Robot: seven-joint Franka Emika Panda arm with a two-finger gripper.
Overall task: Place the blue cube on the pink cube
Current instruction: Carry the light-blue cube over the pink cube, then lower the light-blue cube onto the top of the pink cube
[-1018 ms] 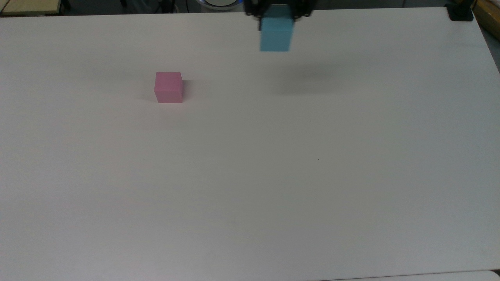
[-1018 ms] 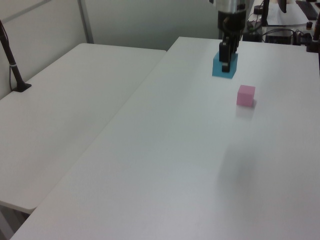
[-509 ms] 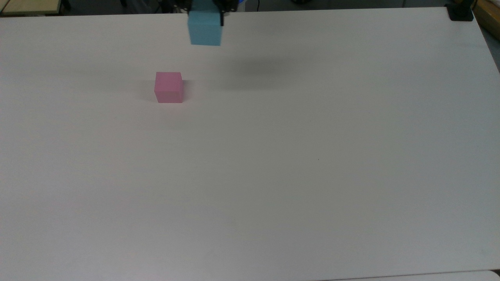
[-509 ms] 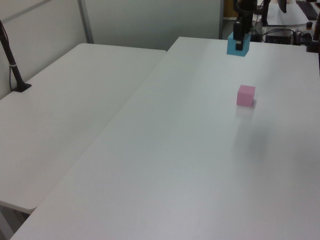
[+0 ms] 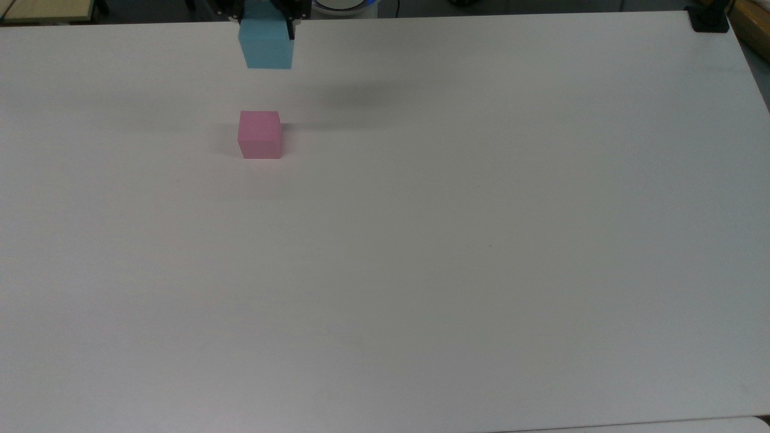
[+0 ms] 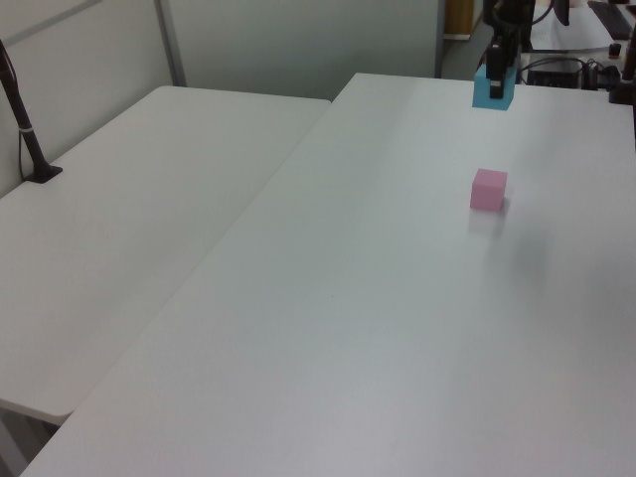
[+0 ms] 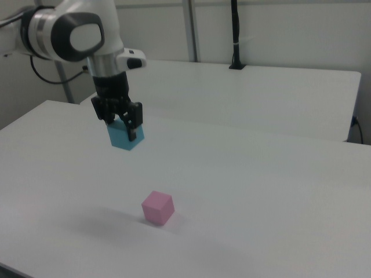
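A broad white table [image 5: 457, 252] is seen carrying the work, with a second white table [image 6: 149, 229] set just beside it along the left view's left, grey partition walls behind, and a dark post [image 7: 235, 35] clamped at the far edge in the right view. The arm [image 7: 75, 32] is held over the table, and the gripper [image 7: 120, 117] is seen clamped on the blue cube [image 5: 265, 44], which is carried well clear of the surface. The pink cube [image 5: 260, 134] is left resting alone on the table. In the top view the blue cube is nearly lined up with the pink cube sideways; in the right view it is held high and towards the right view's left. A short shift and then a straight descent are judged to be required.
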